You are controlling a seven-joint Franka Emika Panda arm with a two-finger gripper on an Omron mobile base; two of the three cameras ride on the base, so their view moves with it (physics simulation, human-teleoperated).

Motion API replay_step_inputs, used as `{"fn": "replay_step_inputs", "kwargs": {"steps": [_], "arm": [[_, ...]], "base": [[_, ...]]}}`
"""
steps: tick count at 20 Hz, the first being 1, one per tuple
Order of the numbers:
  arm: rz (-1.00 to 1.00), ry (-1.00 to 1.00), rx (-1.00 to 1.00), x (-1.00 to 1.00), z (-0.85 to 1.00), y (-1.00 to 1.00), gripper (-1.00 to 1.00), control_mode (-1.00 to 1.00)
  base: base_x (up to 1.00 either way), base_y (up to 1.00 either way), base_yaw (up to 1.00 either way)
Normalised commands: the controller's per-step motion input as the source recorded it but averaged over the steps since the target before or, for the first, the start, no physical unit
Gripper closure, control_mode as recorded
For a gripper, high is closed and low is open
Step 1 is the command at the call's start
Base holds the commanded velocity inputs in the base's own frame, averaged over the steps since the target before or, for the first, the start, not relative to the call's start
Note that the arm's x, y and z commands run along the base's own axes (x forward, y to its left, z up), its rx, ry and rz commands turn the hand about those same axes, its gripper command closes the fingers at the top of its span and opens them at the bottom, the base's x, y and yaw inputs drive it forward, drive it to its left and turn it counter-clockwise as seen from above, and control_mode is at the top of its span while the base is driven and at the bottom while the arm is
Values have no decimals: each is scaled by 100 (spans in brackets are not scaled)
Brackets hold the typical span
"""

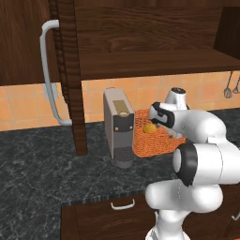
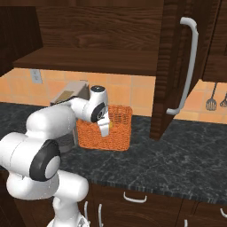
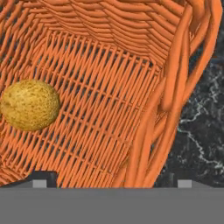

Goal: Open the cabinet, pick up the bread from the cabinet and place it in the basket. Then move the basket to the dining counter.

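The cabinet (image 1: 140, 42) fills the top of both base views, dark brown wood grain, with its doors swung open: one door edge with a long curved silver handle (image 1: 49, 70) hangs at the left of the left base view, and another door (image 2: 170, 66) with its handle (image 2: 188, 66) stands out at the right of the right base view. The shelf behind them is bare wood.

Below runs the black speckled stone counter (image 1: 42, 164), backed by orange tiles (image 2: 133, 95). The white arm (image 1: 201, 159) rises from the base, folds at a big elbow and reaches forward and down, so that the wrist leans over the near edge of the basket (image 2: 116, 133).

The orange woven basket stands on the stone counter just beside a grey coffee machine (image 1: 118, 126), on the machine's right in the left base view. The gripper (image 3: 112, 183) hangs over the basket's side wall with its jaws spread as wide as they go; one fingertip sits over the mesh floor, the other outside the wall over the counter. It holds nothing.

The bread (image 3: 29, 105), a small round golden lump, lies on the basket floor, apart from the fingertips.

Utensils (image 2: 212, 103) hang on the tiles at the far right. No writing or brand can be read on anything.
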Motion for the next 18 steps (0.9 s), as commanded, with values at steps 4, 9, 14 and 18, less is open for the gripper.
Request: {"fn": "replay_step_inputs", "kwargs": {"steps": [4,9,14,18], "arm": [[-12,5,9,26,-47,0,-100,-100],[-9,9,4,1,-63,0,-100,-100],[-9,11,1,-2,-83,0,100,-100],[-2,5,0,-61,-47,-13,100,-100]], "base": [[0,0,0],[0,0,0],[0,0,0],[0,0,0]]}}
